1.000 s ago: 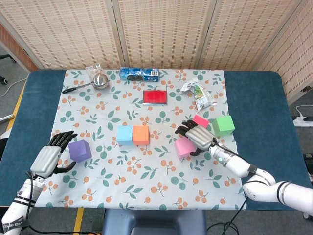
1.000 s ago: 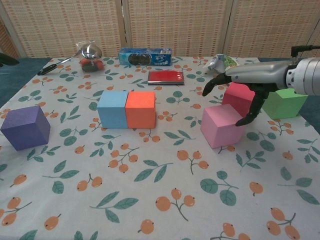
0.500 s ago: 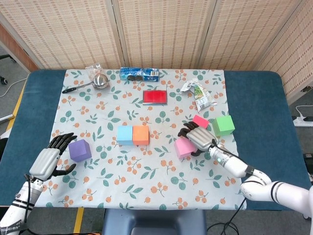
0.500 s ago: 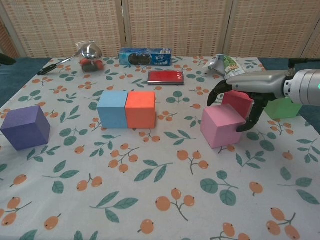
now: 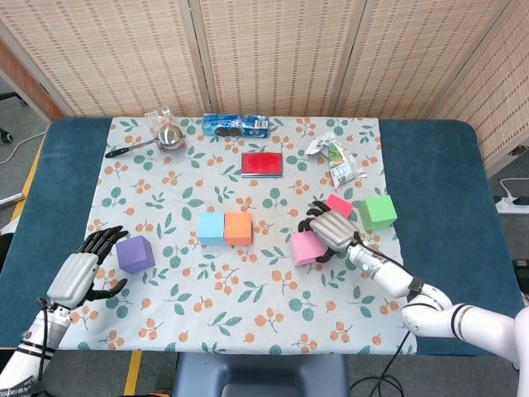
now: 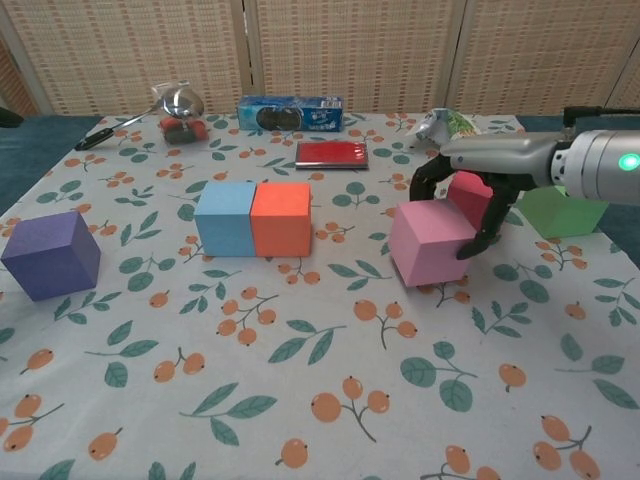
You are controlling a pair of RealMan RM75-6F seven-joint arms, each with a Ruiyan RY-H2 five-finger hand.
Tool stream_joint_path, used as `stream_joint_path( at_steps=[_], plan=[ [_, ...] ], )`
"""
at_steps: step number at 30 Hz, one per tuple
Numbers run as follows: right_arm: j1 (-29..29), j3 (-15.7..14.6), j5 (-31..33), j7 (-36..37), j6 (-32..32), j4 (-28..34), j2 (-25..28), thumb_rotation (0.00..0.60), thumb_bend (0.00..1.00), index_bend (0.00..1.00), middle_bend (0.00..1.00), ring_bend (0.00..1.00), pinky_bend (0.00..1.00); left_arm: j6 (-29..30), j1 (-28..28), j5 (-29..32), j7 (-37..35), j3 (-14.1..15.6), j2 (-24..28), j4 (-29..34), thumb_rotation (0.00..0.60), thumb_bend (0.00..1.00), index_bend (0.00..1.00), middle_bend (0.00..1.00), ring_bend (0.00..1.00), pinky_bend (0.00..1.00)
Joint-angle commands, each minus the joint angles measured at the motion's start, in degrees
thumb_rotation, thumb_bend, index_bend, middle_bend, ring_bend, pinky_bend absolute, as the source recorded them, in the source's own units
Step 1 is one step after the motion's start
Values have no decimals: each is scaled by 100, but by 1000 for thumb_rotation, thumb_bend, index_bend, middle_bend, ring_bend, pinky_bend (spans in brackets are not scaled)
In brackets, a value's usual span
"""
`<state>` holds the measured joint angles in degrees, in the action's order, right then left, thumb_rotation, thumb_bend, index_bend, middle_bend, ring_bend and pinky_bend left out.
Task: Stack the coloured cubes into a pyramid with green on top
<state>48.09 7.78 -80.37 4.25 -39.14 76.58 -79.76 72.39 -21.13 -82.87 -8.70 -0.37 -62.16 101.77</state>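
Right robot hand reaching forward, fingers curling downward; left robot hand hovering low, fingers spread.

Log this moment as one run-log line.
phase: base row | right hand grips pink cube | left hand open beside purple cube | green cube untouched

Cloth spread over the table. Along the back, left to right: spoon, biscuit pack, wrapper; flat case just before the pack. At mid-cloth, centre-left cube and centre-right cube side by side, touching. Near the left edge, far-left cube, with left robot hand just beside it on the left. Further right, gripped cube under right robot hand; rear cube just behind; far-right cube right of that, apart.
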Motion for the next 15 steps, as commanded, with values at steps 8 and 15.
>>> stream_joint_path(
  at_steps=[8,15],
  plan=[
    [609,486,1527,-643,641,248,-49,600,39,505,412,158,0,-4,48,-86,78,-47,20,90,600,316,104,30,0,59],
    [1189,440,2799,-1493,765,20,-383,600,39,463,412,158,0,15,97,-155,98,-53,4,111,600,316,102,30,0,59]
  ],
)
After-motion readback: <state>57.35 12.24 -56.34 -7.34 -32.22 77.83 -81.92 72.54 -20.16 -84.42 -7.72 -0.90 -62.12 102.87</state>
